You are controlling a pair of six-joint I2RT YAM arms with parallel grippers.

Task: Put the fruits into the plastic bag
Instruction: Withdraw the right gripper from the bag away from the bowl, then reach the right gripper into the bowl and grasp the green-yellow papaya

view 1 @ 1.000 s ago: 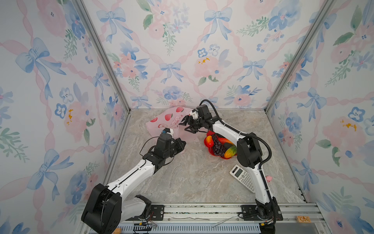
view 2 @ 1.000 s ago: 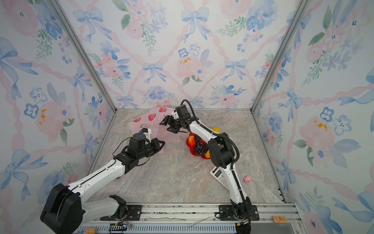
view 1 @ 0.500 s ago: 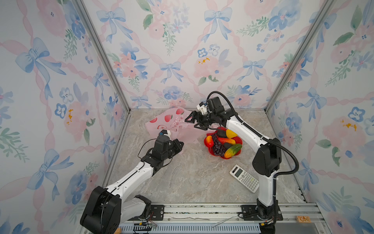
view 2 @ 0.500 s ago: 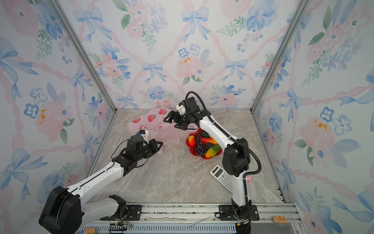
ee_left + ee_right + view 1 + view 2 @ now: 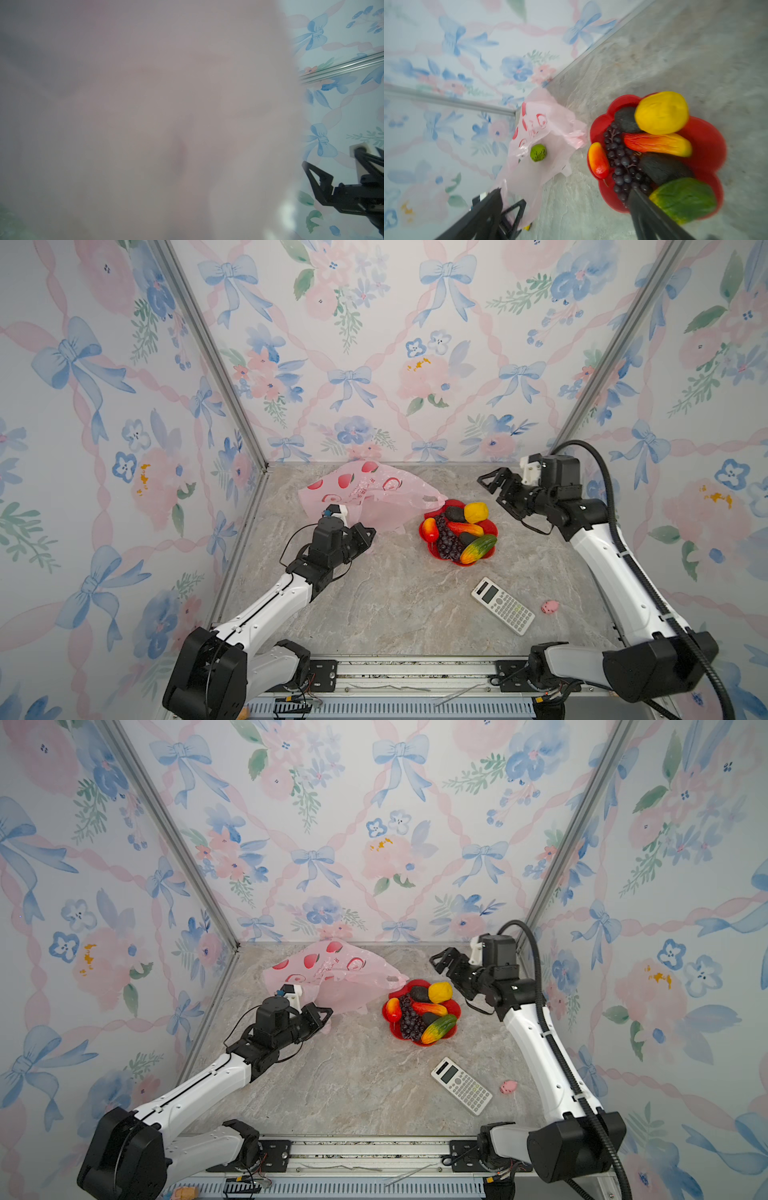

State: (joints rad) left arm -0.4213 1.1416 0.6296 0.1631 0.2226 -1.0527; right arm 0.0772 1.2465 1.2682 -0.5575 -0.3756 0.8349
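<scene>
Withdrawn rightward from bag mouth: right hand (image 5: 492, 491), jaws apart, empty, just far-right of red flower plate (image 5: 493, 526). Left hand (image 5: 368, 537) clamped on plastic bag (image 5: 374, 493) edge, just left of tabletop's centre. Bumpy green ball (image 5: 538, 152) inside bag; lemon (image 5: 476, 512), grape bunch (image 5: 449, 537) on plate.

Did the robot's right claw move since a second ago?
Yes. The right gripper was over the plastic bag, left of the red plate; now it is open on the plate's right side.
</scene>
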